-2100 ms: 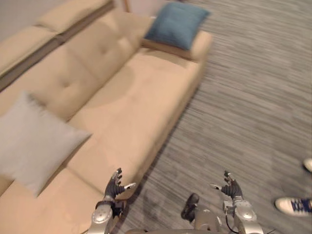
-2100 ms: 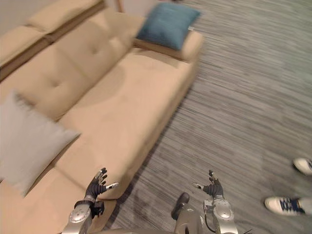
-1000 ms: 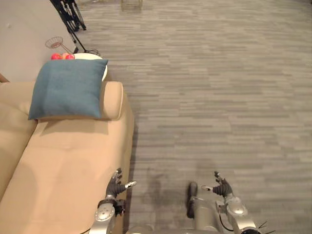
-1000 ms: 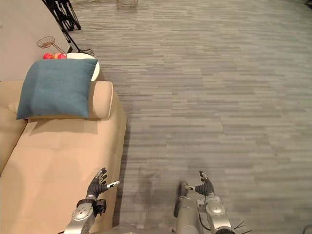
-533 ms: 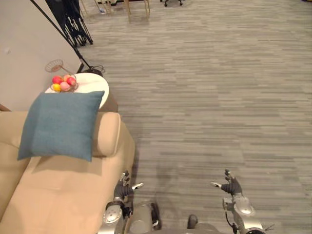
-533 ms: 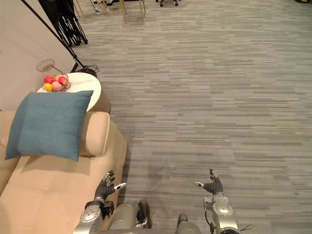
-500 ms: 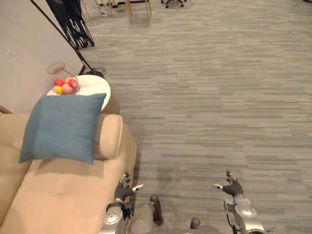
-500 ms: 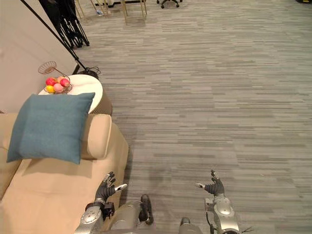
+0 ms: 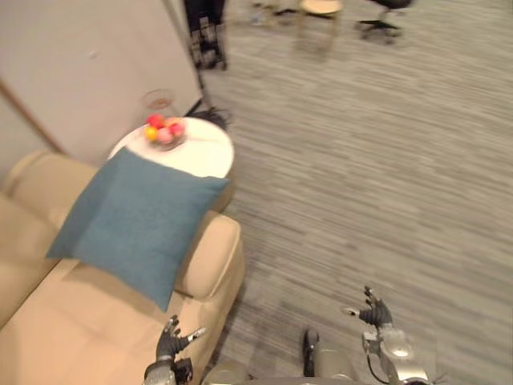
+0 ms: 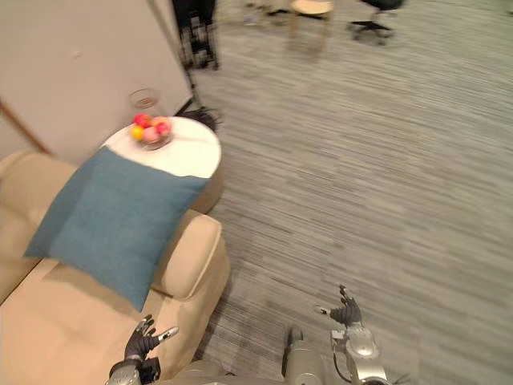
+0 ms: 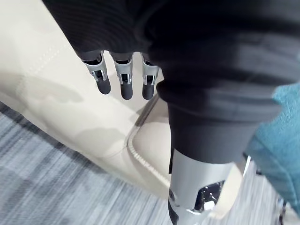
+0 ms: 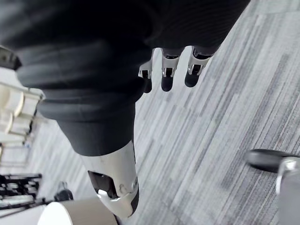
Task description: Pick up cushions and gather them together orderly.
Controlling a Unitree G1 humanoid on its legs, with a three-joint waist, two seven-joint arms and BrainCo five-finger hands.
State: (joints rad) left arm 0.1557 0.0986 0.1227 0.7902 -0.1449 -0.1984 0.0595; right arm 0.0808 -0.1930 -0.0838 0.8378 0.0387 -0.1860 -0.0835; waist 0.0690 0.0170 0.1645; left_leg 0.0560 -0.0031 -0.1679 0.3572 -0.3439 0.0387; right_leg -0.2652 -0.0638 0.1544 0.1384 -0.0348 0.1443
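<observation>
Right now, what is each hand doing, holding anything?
Left hand: open, empty, over the edge of the sofa.
Right hand: open, empty, over the floor.

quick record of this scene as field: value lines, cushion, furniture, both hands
cushion: square blue fabric cushion, lying against the armrest
sofa: beige upholstered sofa
table: round white side table past the armrest, holding a bowl of fruit
left hand: open, empty, above the sofa's front edge
right hand: open, empty, above the grey floor
</observation>
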